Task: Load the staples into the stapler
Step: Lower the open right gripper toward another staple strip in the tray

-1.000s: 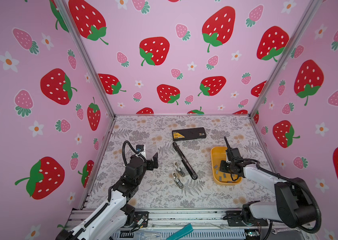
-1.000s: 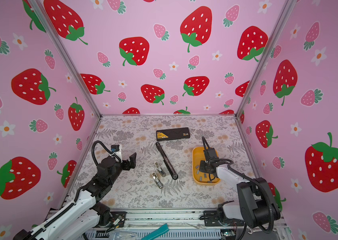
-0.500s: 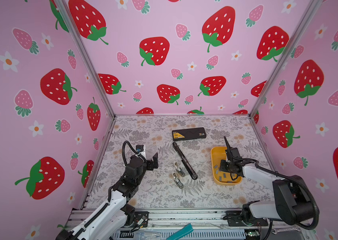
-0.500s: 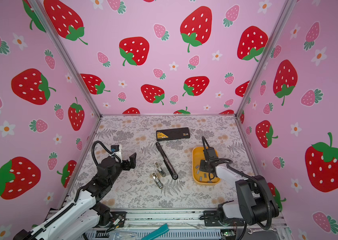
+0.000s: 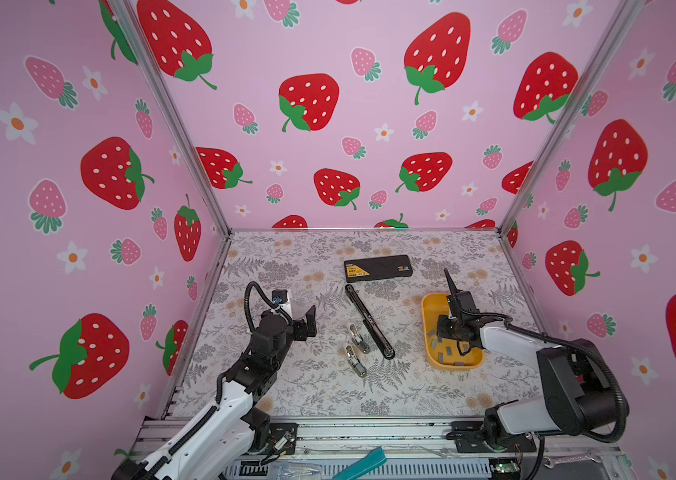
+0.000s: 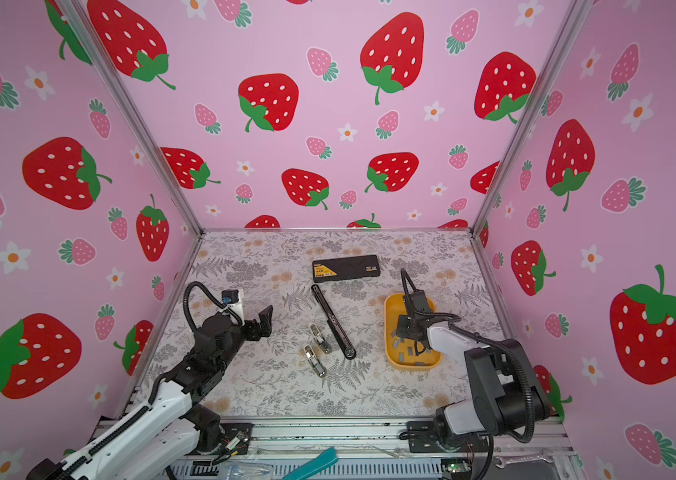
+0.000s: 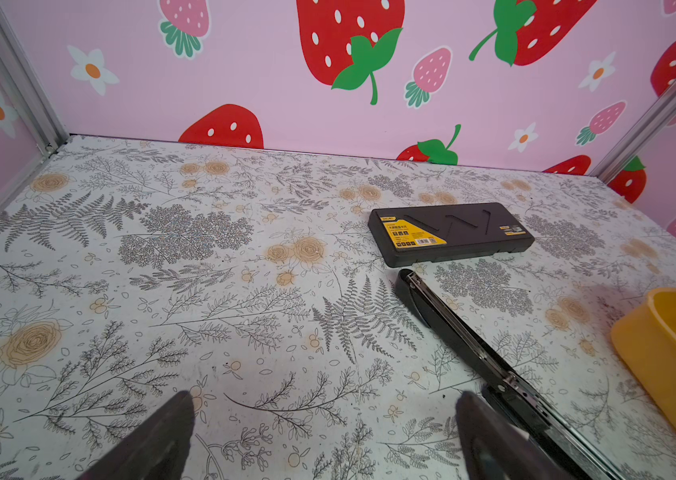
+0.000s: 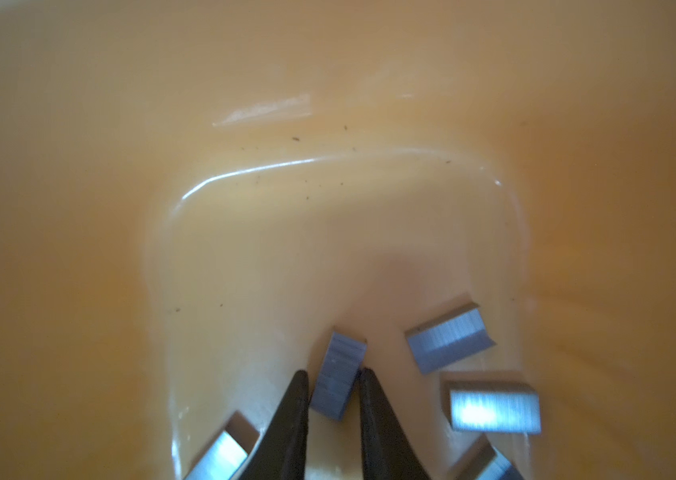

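The black stapler (image 5: 367, 322) lies opened out flat at mid-table, also in the left wrist view (image 7: 465, 345). Several grey strips of staples (image 5: 450, 353) lie in a yellow tray (image 5: 427, 303). My right gripper (image 5: 442, 330) reaches down into that tray. In the right wrist view its fingertips (image 8: 301, 386) stand on either side of one strip of staples (image 8: 340, 365), and other strips (image 8: 448, 336) lie beside it. My left gripper (image 5: 306, 324) hovers open over bare table left of the stapler, with nothing between its fingers (image 7: 180, 409).
A black box with a yellow label (image 5: 378, 268) lies behind the stapler. Two small silver metal parts (image 5: 357, 338) lie just left of the stapler's near end. Pink walls close in the left, back and right sides.
The right gripper's jaws have narrowed inside the tray around one strip. The left arm has not moved.
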Motion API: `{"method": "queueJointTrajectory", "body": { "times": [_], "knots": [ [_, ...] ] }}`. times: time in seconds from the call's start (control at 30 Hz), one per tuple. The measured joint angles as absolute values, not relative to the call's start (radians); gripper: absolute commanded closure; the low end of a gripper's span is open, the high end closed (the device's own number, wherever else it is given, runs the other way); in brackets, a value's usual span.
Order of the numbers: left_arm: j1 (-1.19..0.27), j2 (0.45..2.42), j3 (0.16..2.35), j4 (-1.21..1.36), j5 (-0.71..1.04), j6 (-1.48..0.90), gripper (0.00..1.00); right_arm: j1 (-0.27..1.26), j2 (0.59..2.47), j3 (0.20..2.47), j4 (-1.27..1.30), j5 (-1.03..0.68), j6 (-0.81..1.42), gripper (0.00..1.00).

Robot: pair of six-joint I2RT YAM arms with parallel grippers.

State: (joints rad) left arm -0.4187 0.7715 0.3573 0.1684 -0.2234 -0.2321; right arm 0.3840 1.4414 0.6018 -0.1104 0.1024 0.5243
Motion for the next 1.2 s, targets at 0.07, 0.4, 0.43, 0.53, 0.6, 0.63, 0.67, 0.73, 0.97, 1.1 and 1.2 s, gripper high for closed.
{"method": "queueJointTrajectory", "body": {
  "times": [0.07,0.4,0.43,0.53,0.6,0.63,0.67,0.73,0.97,1.1,1.2],
  "knots": [
    [-0.419,0.772,0.357,0.168,-0.223,-0.232,0.01,0.384,1.442,0.602,-0.11,0.104,0.524,0.75],
    [-0.419,0.772,0.357,0.169,-0.223,-0.232,0.01,0.388,1.472,0.628,-0.105,0.118,0.52,0.69],
    [-0.419,0.772,0.357,0.169,-0.223,-0.233,0.01,0.388,1.481,0.635,-0.105,0.12,0.519,0.69],
    [-0.419,0.772,0.357,0.169,-0.223,-0.233,0.01,0.388,1.507,0.655,-0.096,0.124,0.517,0.7],
    [-0.419,0.772,0.357,0.169,-0.223,-0.233,0.01,0.388,1.518,0.664,-0.091,0.126,0.514,0.72],
    [-0.419,0.772,0.357,0.169,-0.223,-0.233,0.01,0.388,1.52,0.665,-0.089,0.128,0.512,0.74],
    [-0.419,0.772,0.357,0.169,-0.223,-0.233,0.01,0.388,1.521,0.665,-0.088,0.131,0.511,0.76],
    [-0.419,0.772,0.357,0.169,-0.223,-0.233,0.01,0.388,1.521,0.665,-0.088,0.133,0.506,0.8],
    [-0.419,0.772,0.357,0.169,-0.219,-0.233,0.01,0.388,1.521,0.665,-0.088,0.138,0.503,0.9],
    [-0.419,0.772,0.357,0.169,-0.216,-0.233,0.01,0.388,1.522,0.665,-0.087,0.138,0.503,0.9],
    [-0.419,0.773,0.357,0.176,-0.215,-0.234,0.01,0.389,1.519,0.665,-0.088,0.139,0.503,0.9]
  ]
}}
